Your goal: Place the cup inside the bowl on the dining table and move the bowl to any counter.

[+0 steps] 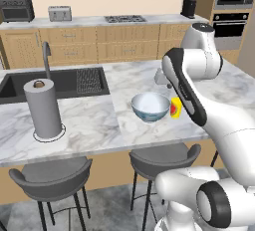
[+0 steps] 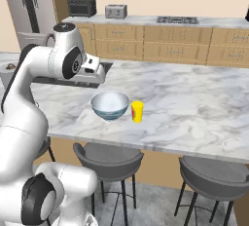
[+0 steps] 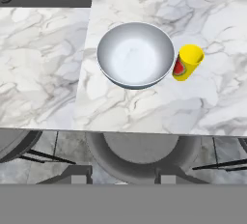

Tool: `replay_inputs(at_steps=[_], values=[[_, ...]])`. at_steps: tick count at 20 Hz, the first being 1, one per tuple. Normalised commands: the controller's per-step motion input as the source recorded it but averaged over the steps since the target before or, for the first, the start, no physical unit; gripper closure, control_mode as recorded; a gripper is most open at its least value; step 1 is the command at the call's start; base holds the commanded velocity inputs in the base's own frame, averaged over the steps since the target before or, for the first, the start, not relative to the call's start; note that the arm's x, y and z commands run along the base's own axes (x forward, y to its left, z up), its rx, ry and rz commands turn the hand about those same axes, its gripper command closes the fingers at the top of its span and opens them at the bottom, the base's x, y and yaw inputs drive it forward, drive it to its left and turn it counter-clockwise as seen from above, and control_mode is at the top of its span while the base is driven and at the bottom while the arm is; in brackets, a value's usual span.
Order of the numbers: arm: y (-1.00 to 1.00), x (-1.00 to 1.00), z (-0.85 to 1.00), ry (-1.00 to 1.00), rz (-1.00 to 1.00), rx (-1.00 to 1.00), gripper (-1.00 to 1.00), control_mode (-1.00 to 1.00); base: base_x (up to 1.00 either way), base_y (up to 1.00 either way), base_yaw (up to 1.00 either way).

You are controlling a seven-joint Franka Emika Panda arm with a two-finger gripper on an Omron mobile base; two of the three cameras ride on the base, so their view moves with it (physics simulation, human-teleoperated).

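The cup (image 3: 187, 62) stands upright on the marble worktop (image 3: 43, 73), just beside the bowl (image 3: 135, 55); in the hand view it lies at 3 o'clock from the bowl, and whether the two touch or stand a hair apart cannot be told. Both rest near the stool-side edge of the worktop, with the dark sink (image 1: 60, 81) well apart at roughly 10 o'clock from the bowl in the left base view. The hand (image 2: 92, 70) hangs above the worktop, on the stool side of the bowl, looking down; the jaws hold nothing, and whether they stand wide or narrow cannot be told, since the finger tips at the bottom of the hand view show too little. In the hand view the cup lies at about 1 o'clock from the finger tips, the bowl nearer 12 o'clock. The cup's long axis is vertical, with its mouth facing up and its red patch towards the bowl. The coming move therefore appears to call for a shift past the bowl towards the cup, then a descent over its rim, with clearance kept on the bowl side.
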Motion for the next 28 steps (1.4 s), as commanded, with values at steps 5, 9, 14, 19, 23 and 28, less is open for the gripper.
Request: replay_inputs(at_steps=[5, 9, 14, 19, 23, 28], values=[[0.00, 0.00, -0.01, 0.04, 0.00, 0.00, -1.00, -1.00, 0.00, 0.00, 0.00], [-0.19, 0.00, -0.09, 0.08, 0.00, 0.02, -1.00, -1.00, 0.00, 0.00, 0.00], [-0.37, 0.00, -0.05, 0.02, 0.00, 0.00, -1.00, -1.00, 0.00, 0.00, 0.00], [-0.40, 0.00, -0.04, 0.04, 0.00, 0.00, -1.00, -1.00, 0.00, 0.00, 0.00], [-0.42, 0.00, 0.00, 0.02, 0.00, 0.00, -1.00, -1.00, 0.00, 0.00, 0.00], [-0.40, 0.00, 0.00, 0.03, 0.00, 0.00, -1.00, -1.00, 0.00, 0.00, 0.00]])
